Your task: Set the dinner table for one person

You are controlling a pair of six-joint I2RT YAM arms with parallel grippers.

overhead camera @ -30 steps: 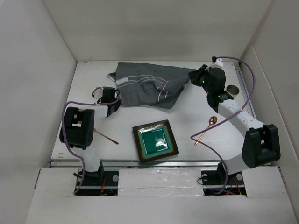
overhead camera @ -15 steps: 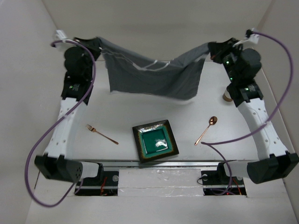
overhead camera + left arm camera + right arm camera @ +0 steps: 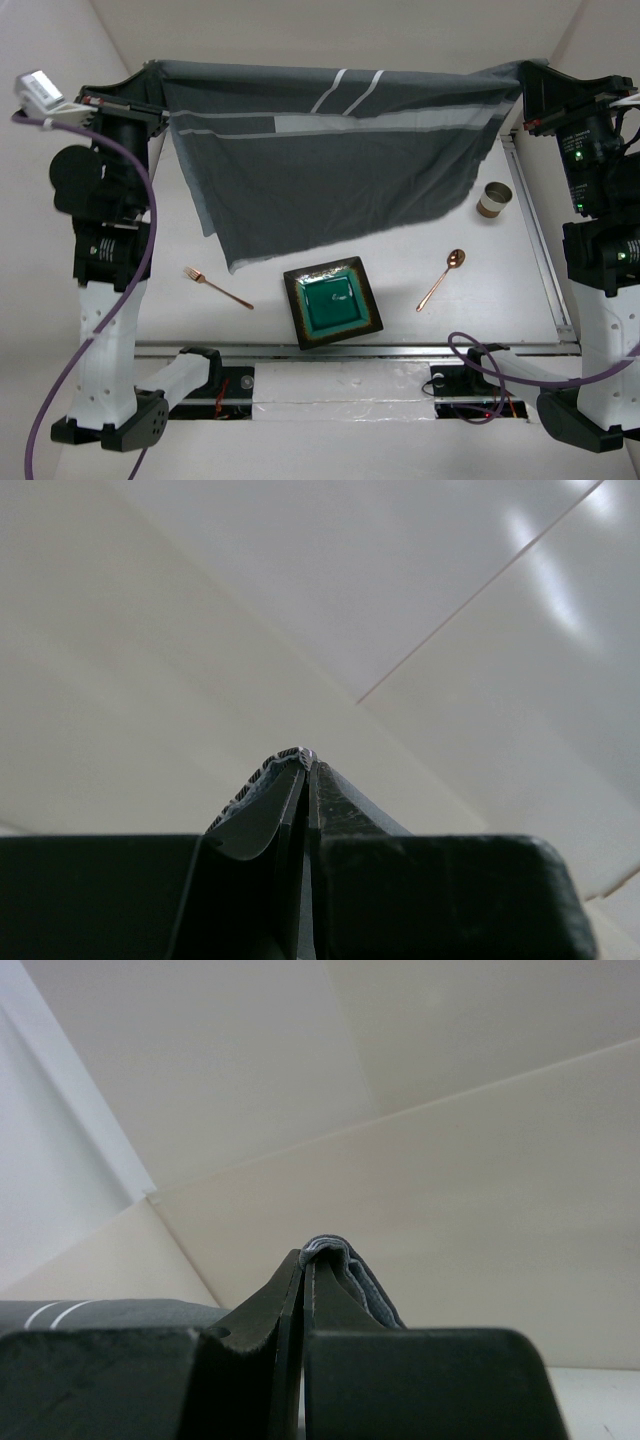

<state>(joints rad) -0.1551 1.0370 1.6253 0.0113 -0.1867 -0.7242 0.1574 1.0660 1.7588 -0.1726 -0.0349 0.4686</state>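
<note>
The grey white-striped cloth mat [image 3: 320,160] hangs stretched high above the white dinner table [image 3: 420,245]. My left gripper [image 3: 150,72] is shut on its left corner, and a bit of cloth [image 3: 255,780] shows at the fingertips in the left wrist view. My right gripper [image 3: 528,75] is shut on the right corner, with cloth [image 3: 350,1270] folded over the tips. A green square plate [image 3: 332,301] lies near the front middle. A copper fork [image 3: 217,288] lies left of it, a copper spoon [image 3: 441,279] right of it. A small metal cup [image 3: 493,198] stands at the right.
White wall panels [image 3: 60,40] close in the table on the left, back and right. A metal rail [image 3: 350,350] runs along the near edge. Purple cables [image 3: 90,330] loop beside both arms.
Both arms have risen and spread apart, lifting the cloth off the table from a crumpled heap into a wide, taut sheet held high. The cup is still uncovered.
</note>
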